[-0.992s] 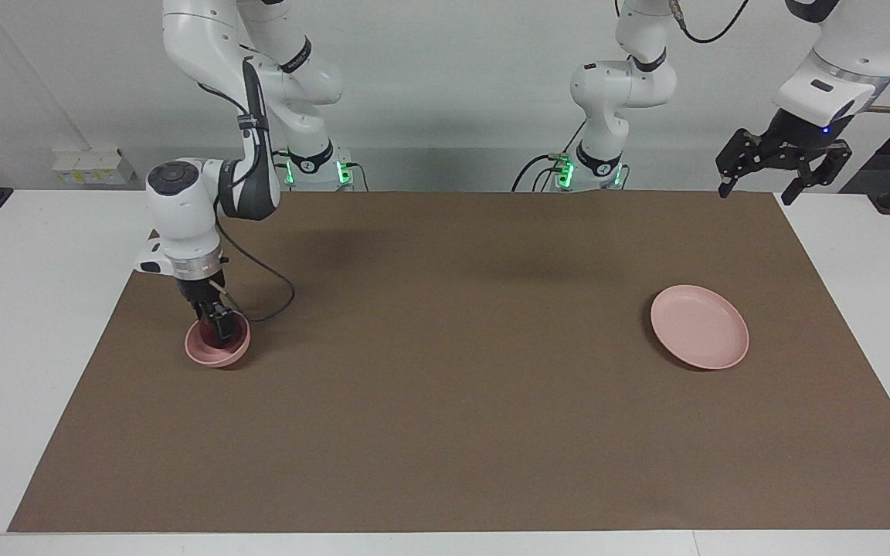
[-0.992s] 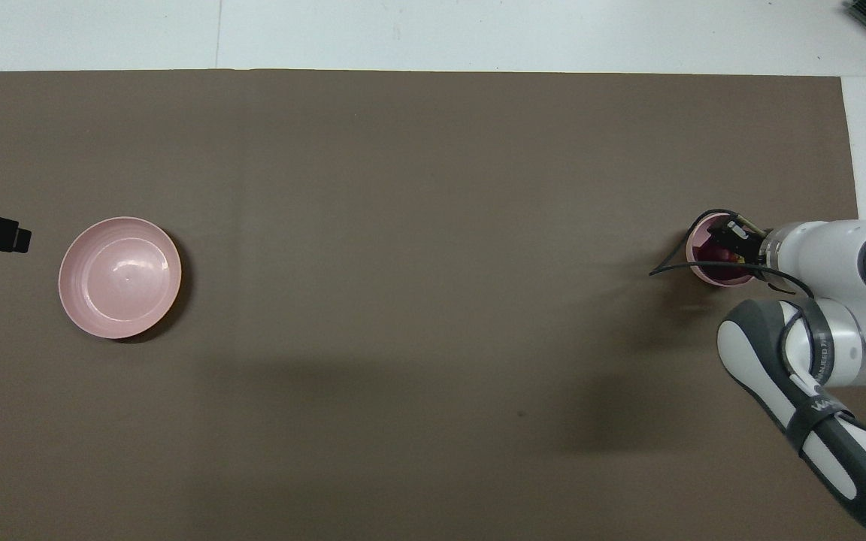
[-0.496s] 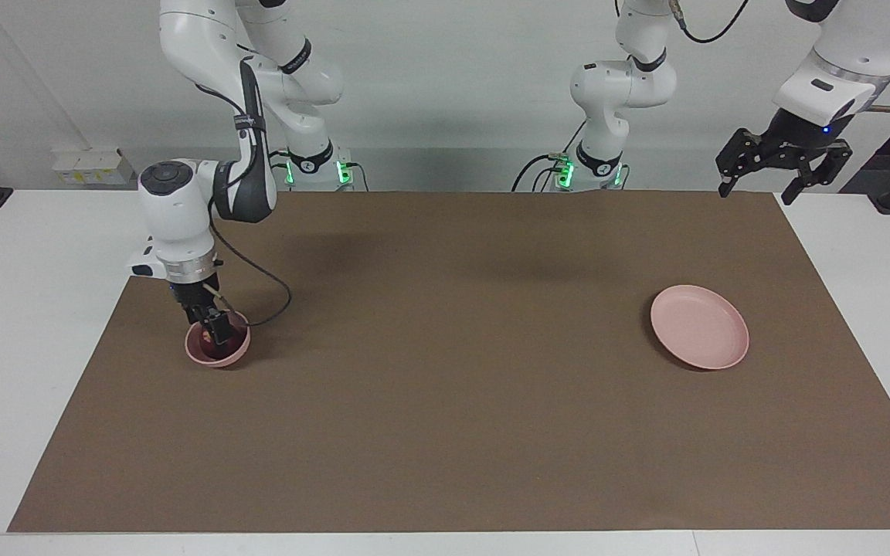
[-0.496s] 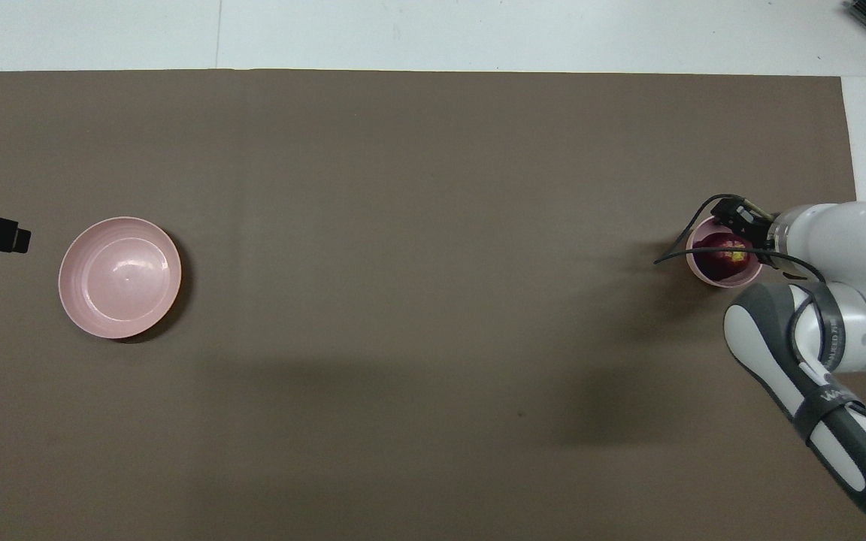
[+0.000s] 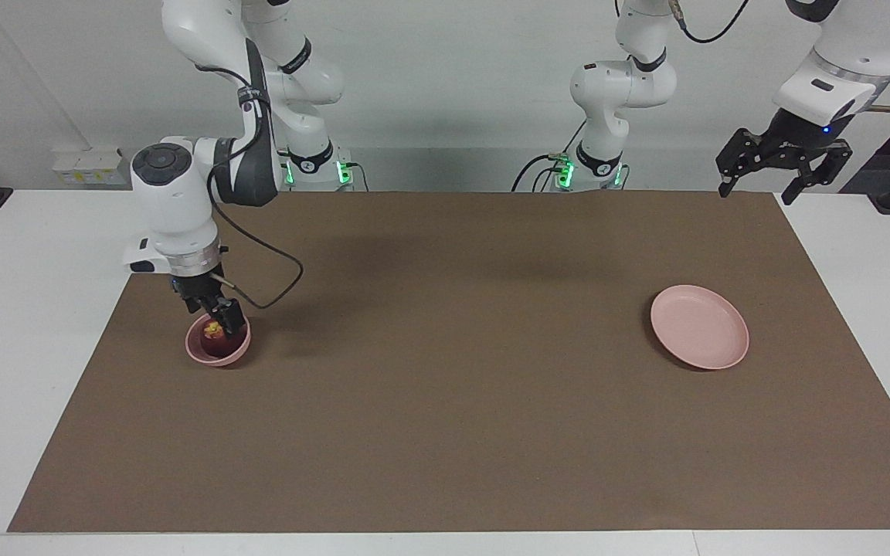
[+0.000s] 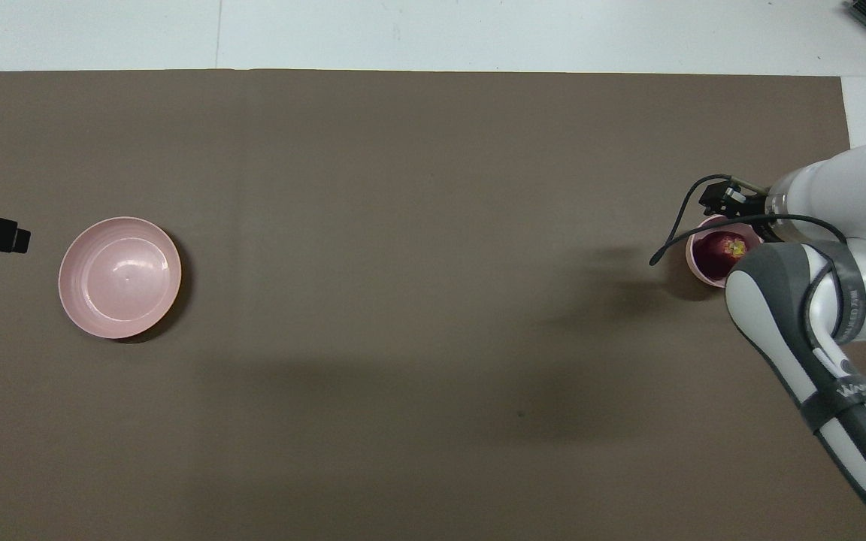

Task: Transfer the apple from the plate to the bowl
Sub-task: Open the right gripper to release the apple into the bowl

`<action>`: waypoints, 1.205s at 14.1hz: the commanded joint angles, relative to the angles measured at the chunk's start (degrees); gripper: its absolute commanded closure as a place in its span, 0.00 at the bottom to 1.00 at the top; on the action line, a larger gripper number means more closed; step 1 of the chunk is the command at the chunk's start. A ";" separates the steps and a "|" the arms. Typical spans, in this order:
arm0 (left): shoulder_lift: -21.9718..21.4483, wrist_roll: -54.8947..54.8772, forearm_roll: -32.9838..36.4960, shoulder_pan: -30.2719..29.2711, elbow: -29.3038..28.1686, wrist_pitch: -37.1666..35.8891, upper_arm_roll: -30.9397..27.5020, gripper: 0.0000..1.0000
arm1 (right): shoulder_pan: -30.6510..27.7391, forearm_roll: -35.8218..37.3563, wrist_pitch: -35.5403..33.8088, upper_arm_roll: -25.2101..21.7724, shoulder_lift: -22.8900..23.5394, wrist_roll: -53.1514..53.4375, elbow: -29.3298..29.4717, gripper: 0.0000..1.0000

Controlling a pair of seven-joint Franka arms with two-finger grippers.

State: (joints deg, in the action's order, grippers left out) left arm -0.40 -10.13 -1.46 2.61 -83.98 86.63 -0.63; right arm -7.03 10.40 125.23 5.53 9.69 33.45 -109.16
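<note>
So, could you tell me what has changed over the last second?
The right gripper has let go of the apple and risen out of the bowl, leaving the apple inside. The plate and the waiting left gripper stayed put.

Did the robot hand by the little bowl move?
Yes. The right gripper has risen out of the bowl, leaving the apple inside; the bowl has stayed put.

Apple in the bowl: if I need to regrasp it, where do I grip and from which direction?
Come straight down and pinch the apple across its round sides. The deep bowl walls it in, and its yellow stem end faces up.
</note>
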 commanded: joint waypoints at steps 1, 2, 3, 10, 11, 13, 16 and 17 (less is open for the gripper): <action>-0.39 -0.16 -0.56 -0.23 0.48 -1.29 0.01 0.00 | -0.27 -3.45 -6.03 0.79 0.50 -10.13 4.12 0.00; -0.39 -0.16 -0.65 -0.23 0.48 -1.29 -0.07 0.00 | -0.18 -4.33 -8.14 1.14 0.42 -14.51 5.52 0.00; -0.39 -0.16 -0.65 -0.23 0.48 -1.29 0.01 0.00 | -0.18 -5.64 -10.42 1.15 -0.02 -19.25 5.97 0.00; -0.39 -0.16 -0.56 -0.23 0.48 -1.29 0.01 0.00 | -0.09 -7.50 -29.76 3.16 -4.67 -24.93 14.32 0.00; -0.39 -0.16 -0.65 -0.23 0.48 -1.29 0.01 0.00 | -0.09 -7.50 -31.26 3.17 -5.81 -25.10 14.24 0.00; -0.39 -0.16 -0.65 -0.23 0.48 -1.29 0.01 0.00 | -0.09 -7.50 -34.51 3.17 -8.71 -26.15 13.71 0.00; -0.39 -0.16 -0.65 -0.23 0.48 -1.29 -0.07 0.00 | -0.79 -8.20 -38.55 3.08 -11.88 -29.14 13.53 0.00; -0.39 -0.16 -0.65 -0.23 0.48 -1.29 0.01 0.00 | -0.88 -8.98 -39.44 2.91 -12.32 -29.15 13.53 0.00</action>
State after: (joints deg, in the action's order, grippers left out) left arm -0.44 -10.13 -1.46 2.60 -83.98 86.60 -0.63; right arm -6.95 4.10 87.44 8.58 -0.74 6.57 -94.85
